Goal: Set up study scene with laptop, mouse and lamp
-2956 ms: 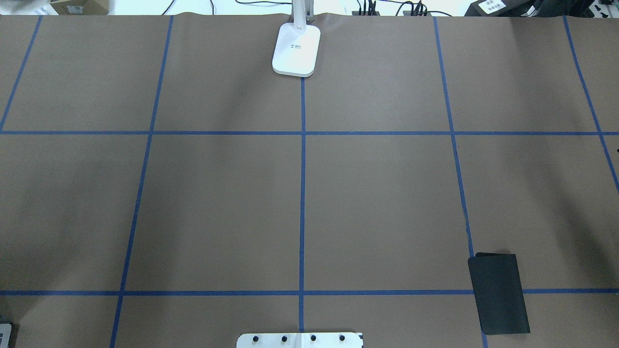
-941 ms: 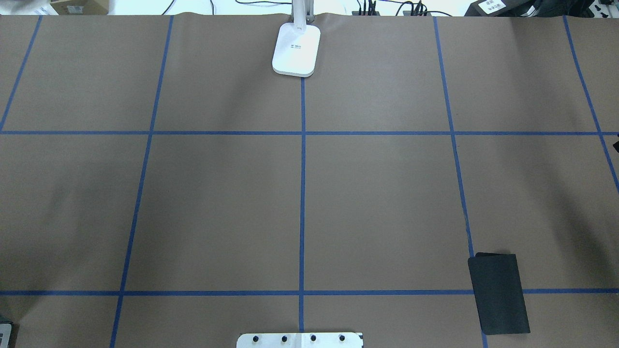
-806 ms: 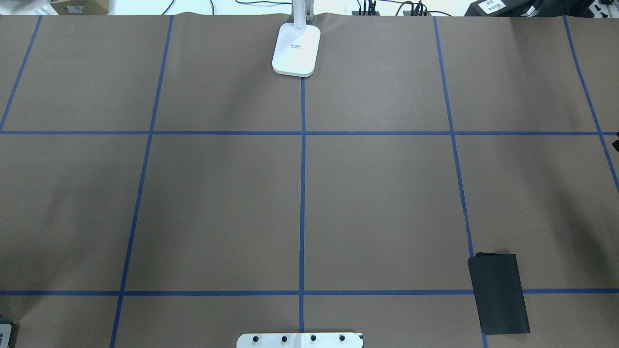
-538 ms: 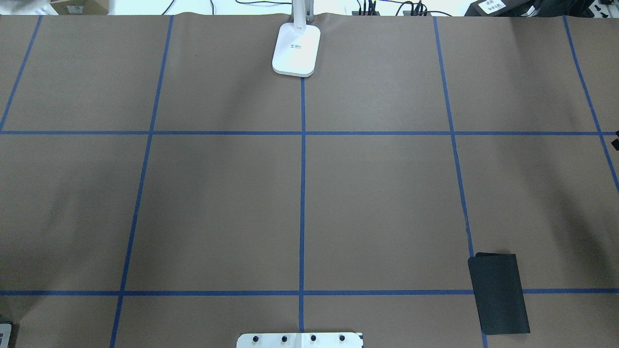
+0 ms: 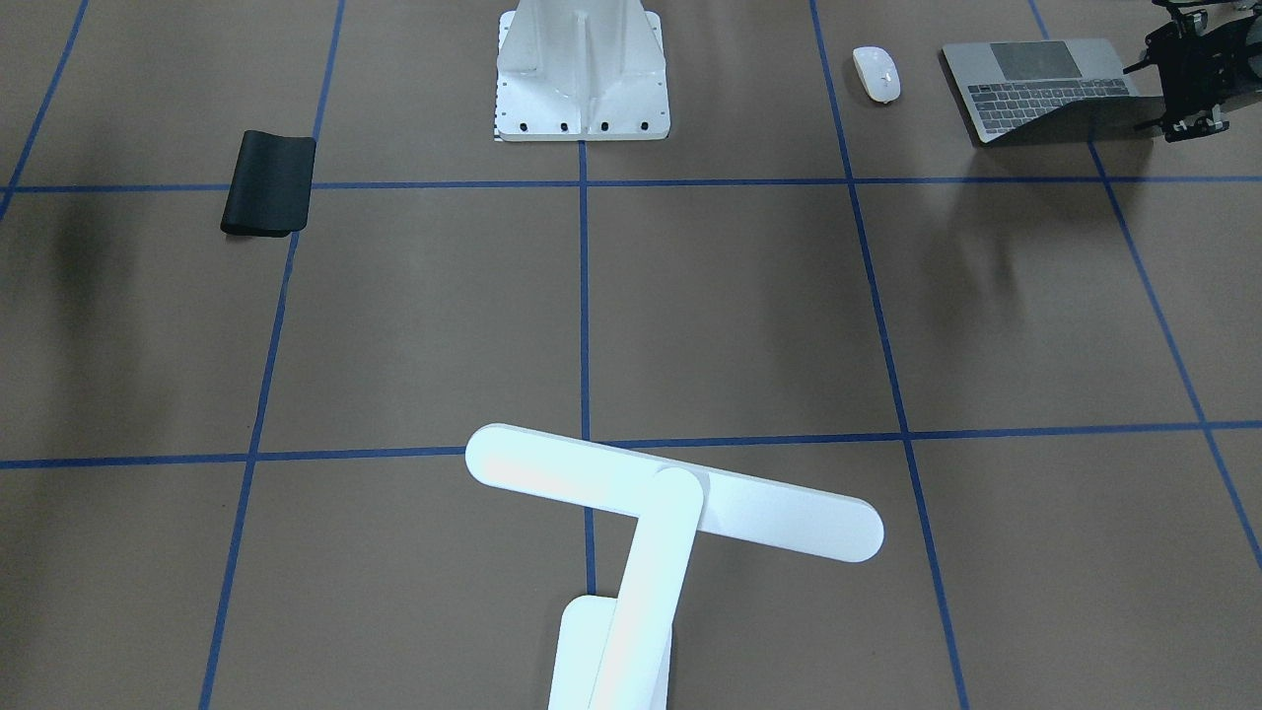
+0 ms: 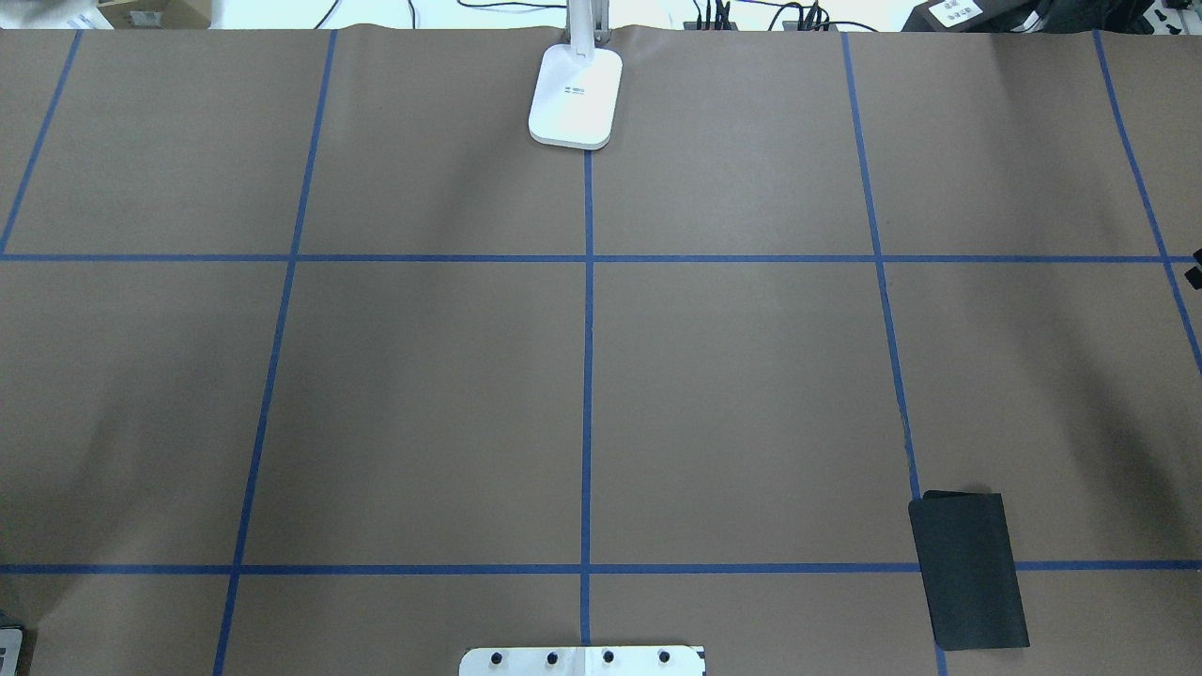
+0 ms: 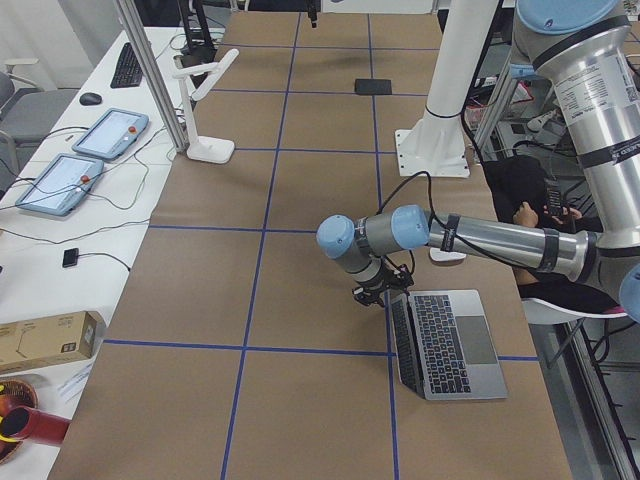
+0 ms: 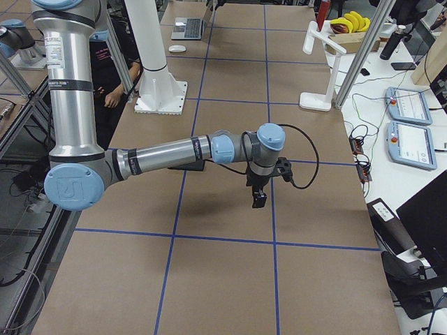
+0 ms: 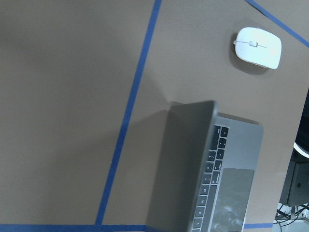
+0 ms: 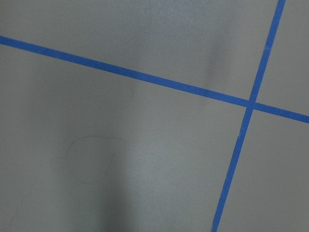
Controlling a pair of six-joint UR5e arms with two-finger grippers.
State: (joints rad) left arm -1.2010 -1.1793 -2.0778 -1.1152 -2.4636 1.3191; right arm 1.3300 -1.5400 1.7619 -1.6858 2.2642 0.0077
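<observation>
The left gripper (image 5: 1183, 79) hangs just beside the raised lid of the laptop (image 5: 1045, 84). Its jaws are well parted, but I cannot tell whether they are closing, or whether they touch the lid. The right gripper (image 8: 257, 201) hangs over the worktop (image 6: 423, 394), and its jaws are wide open. The laptop sits by the robot-side edge, toward the left end, with the mouse (image 5: 876, 73) just beside it. The lamp (image 5: 670, 493) stands midway along the opposite edge.

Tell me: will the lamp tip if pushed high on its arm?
Probably: the lamp stands tall on a small flat base, and its long bar head overhangs sideways, so it looks top-heavy. A low push at the base would likely slide it instead.
</observation>
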